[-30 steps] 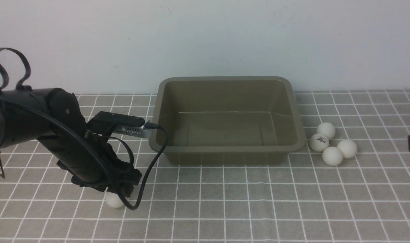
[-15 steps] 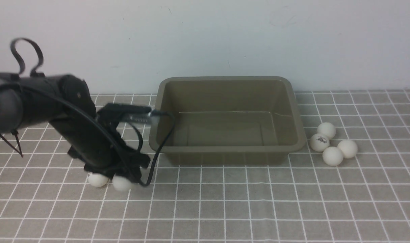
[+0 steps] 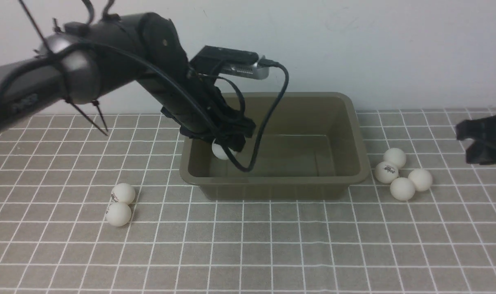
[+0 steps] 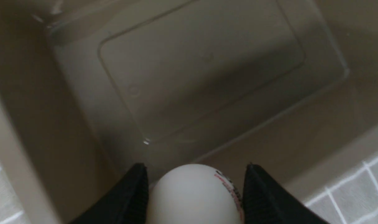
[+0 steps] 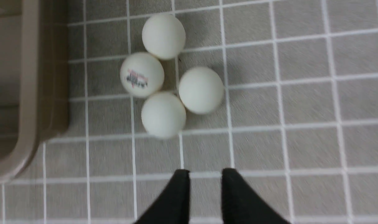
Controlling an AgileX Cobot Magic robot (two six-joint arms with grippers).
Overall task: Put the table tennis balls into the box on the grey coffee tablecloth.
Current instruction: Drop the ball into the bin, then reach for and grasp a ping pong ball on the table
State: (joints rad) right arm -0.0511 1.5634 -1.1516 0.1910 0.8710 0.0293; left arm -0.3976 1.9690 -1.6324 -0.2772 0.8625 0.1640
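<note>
The olive-brown box (image 3: 272, 182) stands on the grey grid tablecloth (image 3: 272, 245) at the back centre. My left gripper (image 3: 225, 148) is shut on a white table tennis ball (image 3: 219, 152) and holds it over the box's left part, above the bare floor (image 4: 201, 71). In the left wrist view the ball (image 4: 193, 196) sits between the black fingers (image 4: 133, 193). Two balls (image 3: 123, 193) (image 3: 118, 214) lie on the cloth left of the box. Several balls (image 3: 402, 188) cluster to its right. My right gripper (image 3: 466, 143) hovers right of them, nearly shut and empty; the cluster (image 5: 163, 114) lies beyond its fingertips (image 5: 181, 186).
A plain pale wall runs behind the box. The left arm's black cable (image 3: 268, 122) hangs down into the box. The box's right rim (image 5: 30, 93) shows in the right wrist view, beside the ball cluster.
My left arm has lifted a ball off the cloth at the front left and carried it up and right over the box. My right gripper has moved further into view.
</note>
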